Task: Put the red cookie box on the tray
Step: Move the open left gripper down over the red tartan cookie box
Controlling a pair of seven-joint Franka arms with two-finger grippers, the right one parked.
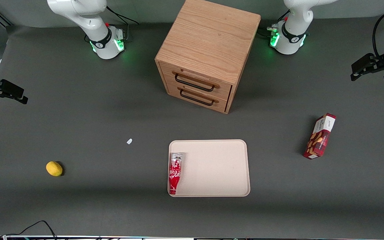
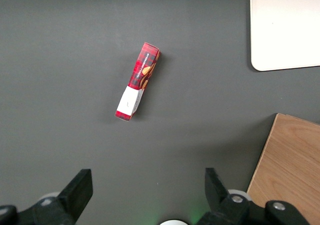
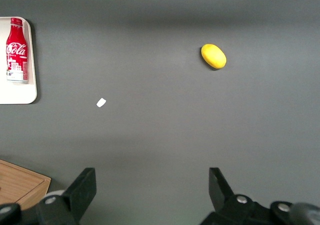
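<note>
The red cookie box (image 1: pixel 320 136) is lying flat on the dark grey desk (image 1: pixel 78 126), toward the working arm's end, well apart from the tray (image 1: pixel 218 166). Its white end panel is pointing away from the front camera, and its red tartan end is lying nearer to that camera. The long side is sitting slightly tilted rather than square to the desk edge. Nothing is touching it.

The gripper (image 2: pixel 145 195) is hanging above the desk with its two fingers (image 2: pixel 77 190) spread wide and holding nothing. In the left wrist view the red cookie box (image 2: pixel 137 81) is showing on bare desk some way ahead of the fingertips, not between them. A corner of the tray (image 2: pixel 280 35) and a corner of the wooden cabinet (image 2: pixel 290 170) are also showing there.

The tray is resting nearer to the front camera than the cabinet (image 1: pixel 205 56), in front of its two drawers. A red Coca-Cola bottle (image 1: pixel 175 173) is lying on its side in the tray, along the rim nearest the parked arm's end, its cap pointing toward the front camera. The remaining tray surface is showing bare beige.

Farther toward the parked arm's end, a small white scrap (image 1: pixel 129 141) is lying on the desk, and a yellow lemon (image 1: pixel 54 168) is sitting well apart from it.
</note>
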